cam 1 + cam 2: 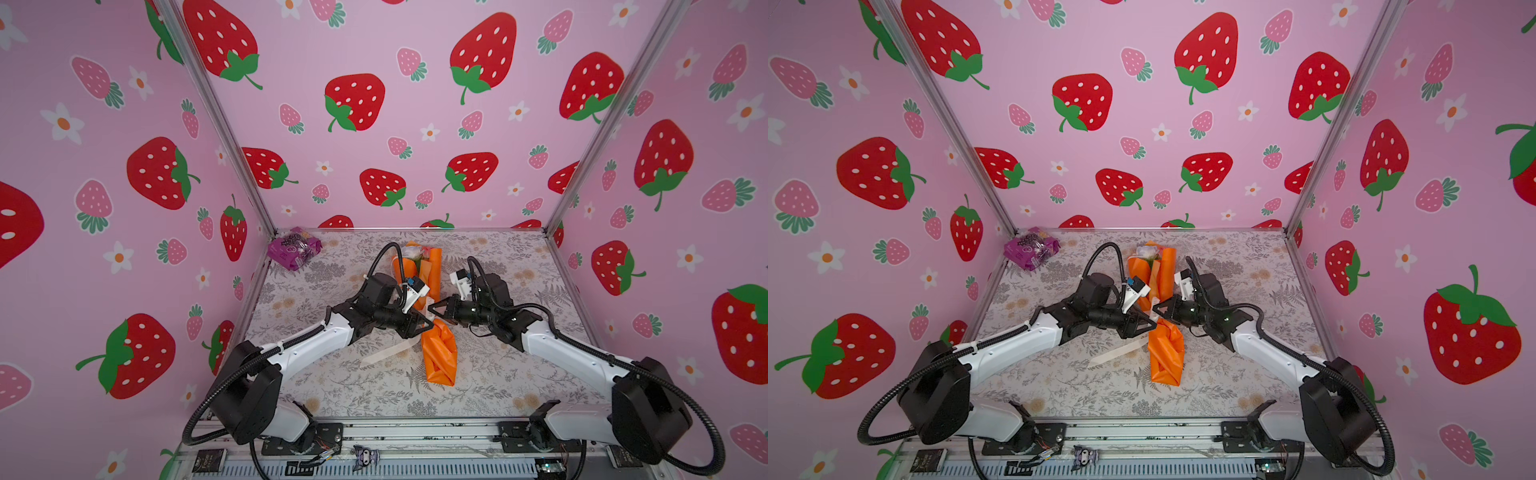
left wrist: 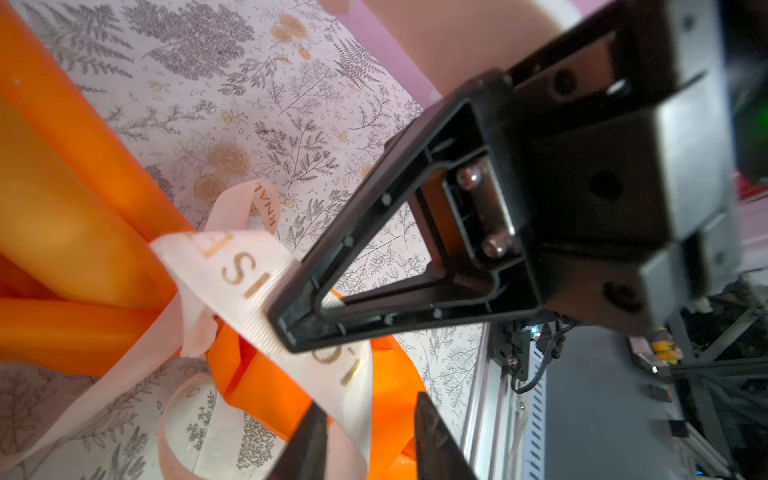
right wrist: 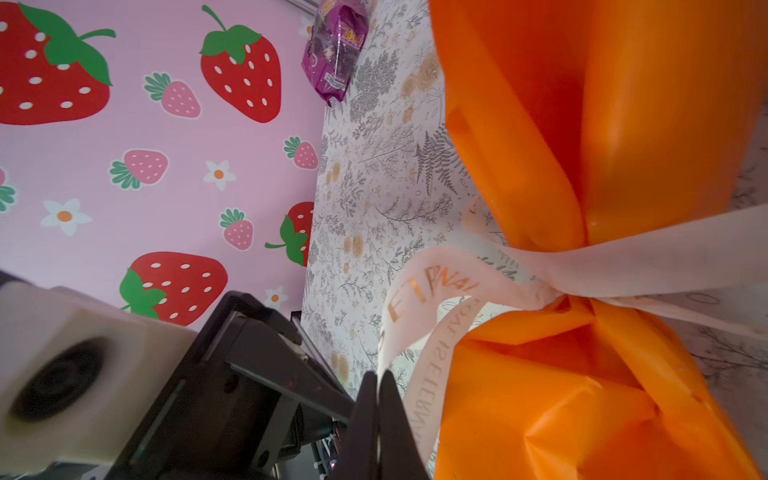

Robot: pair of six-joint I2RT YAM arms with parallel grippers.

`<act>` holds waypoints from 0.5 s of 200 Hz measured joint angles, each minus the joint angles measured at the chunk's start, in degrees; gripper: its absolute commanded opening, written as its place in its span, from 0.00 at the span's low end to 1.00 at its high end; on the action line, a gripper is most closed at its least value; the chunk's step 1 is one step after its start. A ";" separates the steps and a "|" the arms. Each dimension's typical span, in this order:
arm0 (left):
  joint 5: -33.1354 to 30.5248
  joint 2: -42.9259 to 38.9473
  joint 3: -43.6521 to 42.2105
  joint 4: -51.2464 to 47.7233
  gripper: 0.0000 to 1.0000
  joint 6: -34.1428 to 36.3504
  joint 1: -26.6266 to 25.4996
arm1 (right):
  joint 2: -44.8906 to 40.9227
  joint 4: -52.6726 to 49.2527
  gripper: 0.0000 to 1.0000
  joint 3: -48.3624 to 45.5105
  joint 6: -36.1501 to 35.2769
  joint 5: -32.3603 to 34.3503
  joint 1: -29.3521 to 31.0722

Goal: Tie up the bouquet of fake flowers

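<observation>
I am seeing the bouquet lying mid-bench on the bench, blooms toward the back wall, its orange wrap cinched at the waist by a pale ribbon. The right hand is pinching a ribbon tail, jaws closed on it. The left hand is standing with jaws apart, ribbon running between them. Both hands are meeting at the cinched waist.

Both arms same build: left arm and right arm have white link shells, black joint housings and black corrugated conduit looping along each. Black right gripper: triangular open-frame fingers, two silver screws at the mount; wrist camera housing is white
</observation>
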 measured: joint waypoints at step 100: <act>-5.38 6.19 -2.82 -0.85 0.56 -13.57 15.21 | -0.07 -0.66 0.02 -0.33 -4.83 2.34 -0.31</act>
